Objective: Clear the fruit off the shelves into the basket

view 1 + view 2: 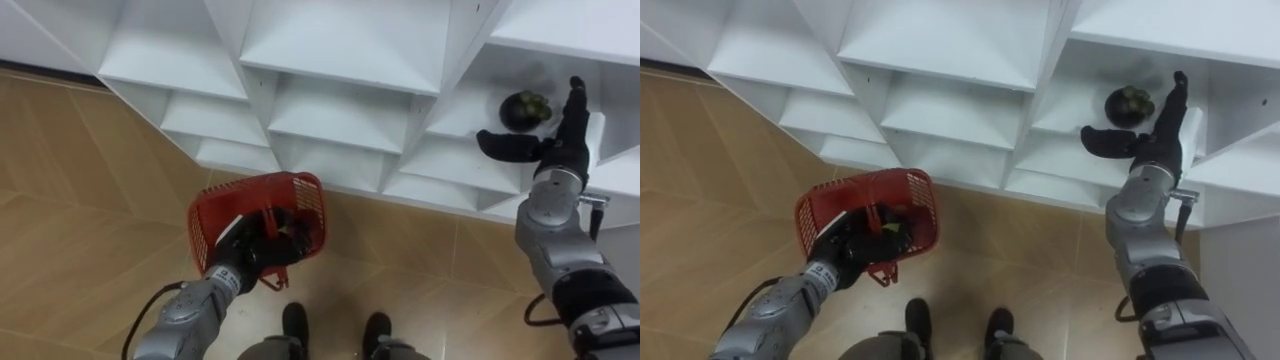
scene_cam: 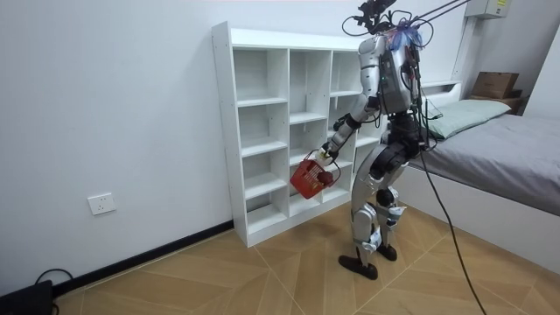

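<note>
right hand [image 1: 552,140] is up inside the closet [image 1: 340,40], in an upper compartment on the closet's right side. it is spread wide, fingers straight up and thumb flung out to the side, holding nothing. the fruit [image 1: 525,108] sits on that same shelf, just beside the hand and a little deeper in, dark and round with a greenish cap on top. hand and fruit look close but apart, no contact that i can make out.

it reads as a small, light, firm-skinned ball, so it could roll off toward the back of the closet if nudged. it probably won't bruise from a gentle squeeze. best bet is to cup it from the front and side, thumb on one flank and fingers over the far side, rather than pinching the cap.

down low in front of the closet, the left hand [image 1: 245,255] has its fingers curled on the red basket [image 1: 305,200], mouth tipped up toward the head. something dark lies inside it, fruit or fingers, cannot tell which.

the eye views give the fruit and the hand's spread. the room view gives the stance instead: the robot upright and close against the closet's right columns, the basket hanging before the closet's middle shelves, a bed [image 2: 507,140] behind.
</note>
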Controlling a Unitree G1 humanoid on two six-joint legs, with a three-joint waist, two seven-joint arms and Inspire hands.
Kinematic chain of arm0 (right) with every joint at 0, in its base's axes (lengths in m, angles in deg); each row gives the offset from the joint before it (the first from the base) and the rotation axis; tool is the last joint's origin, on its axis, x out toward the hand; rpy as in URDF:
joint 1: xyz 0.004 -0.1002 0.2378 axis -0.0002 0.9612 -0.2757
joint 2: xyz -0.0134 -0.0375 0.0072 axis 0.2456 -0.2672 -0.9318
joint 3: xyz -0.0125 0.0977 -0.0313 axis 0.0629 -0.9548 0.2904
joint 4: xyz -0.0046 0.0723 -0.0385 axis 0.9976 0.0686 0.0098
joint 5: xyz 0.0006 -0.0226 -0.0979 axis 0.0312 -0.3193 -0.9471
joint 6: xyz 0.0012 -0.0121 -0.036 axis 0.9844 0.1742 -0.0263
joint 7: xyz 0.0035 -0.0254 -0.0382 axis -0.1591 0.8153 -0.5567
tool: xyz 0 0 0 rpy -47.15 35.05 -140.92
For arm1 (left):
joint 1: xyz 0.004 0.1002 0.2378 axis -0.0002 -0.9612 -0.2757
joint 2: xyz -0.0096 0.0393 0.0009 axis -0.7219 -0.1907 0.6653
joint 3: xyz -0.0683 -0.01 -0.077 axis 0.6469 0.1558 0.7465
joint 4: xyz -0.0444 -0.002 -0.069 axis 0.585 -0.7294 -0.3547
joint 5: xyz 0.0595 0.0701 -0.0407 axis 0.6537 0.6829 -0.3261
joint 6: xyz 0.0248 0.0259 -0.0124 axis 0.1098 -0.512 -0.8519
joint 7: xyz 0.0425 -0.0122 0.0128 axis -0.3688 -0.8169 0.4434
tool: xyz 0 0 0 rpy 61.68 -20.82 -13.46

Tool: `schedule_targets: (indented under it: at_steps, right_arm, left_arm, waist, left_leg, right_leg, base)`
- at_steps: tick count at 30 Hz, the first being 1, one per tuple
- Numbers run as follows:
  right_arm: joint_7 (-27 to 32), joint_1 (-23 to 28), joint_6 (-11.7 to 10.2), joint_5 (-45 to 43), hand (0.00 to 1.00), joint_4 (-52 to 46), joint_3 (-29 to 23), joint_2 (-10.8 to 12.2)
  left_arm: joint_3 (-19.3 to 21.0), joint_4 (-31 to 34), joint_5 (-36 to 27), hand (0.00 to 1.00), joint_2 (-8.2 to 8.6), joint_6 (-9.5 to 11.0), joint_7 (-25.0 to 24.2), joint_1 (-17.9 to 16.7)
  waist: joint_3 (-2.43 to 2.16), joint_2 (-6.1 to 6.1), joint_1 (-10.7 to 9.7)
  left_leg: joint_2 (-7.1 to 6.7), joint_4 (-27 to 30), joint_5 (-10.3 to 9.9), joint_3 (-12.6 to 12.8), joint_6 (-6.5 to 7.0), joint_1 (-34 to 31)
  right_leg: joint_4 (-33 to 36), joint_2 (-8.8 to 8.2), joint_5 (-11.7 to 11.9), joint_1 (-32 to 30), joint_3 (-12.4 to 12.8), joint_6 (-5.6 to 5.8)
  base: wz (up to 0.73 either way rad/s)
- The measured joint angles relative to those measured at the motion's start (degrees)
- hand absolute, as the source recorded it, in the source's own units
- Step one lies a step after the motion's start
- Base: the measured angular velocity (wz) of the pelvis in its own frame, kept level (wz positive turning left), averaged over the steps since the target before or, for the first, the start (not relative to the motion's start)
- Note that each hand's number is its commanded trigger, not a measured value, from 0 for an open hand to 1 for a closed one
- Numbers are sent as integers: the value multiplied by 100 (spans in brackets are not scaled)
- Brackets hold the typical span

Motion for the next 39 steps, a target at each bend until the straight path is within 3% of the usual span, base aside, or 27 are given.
schedule_targets:
  at_steps: [17, 33, 39]
  right_arm:
    - [1, -51, 1, -46, 0, 14, 8, -73]
    - [203, -154, 16, -500, 0, 287, 234, -49]
    - [229, -196, 138, -499, 0, 287, 402, -49]
  left_arm:
    - [-21, -112, -20, 100, 7, -9, 0, 5]
    - [-277, -102, -700, 100, 12, -9, 0, 36]
    - [-424, -105, -905, 100, -5, -9, 0, 39]
  waist:
    - [-2, 5, 75]
    - [0, 9, 80]
    - [3, 12, 82]
  left_leg:
    - [14, 143, -2, -44, 2, -192]
    - [14, 170, -2, -51, 2, -224]
    - [23, 191, -2, -55, 1, -222]
  right_leg:
    - [107, -8, -4, -161, -25, -12]
    - [162, -22, -13, -188, -46, -25]
    - [180, -19, -25, -189, -47, -39]
  base:
    - [0]
    - [0]
    - [0]
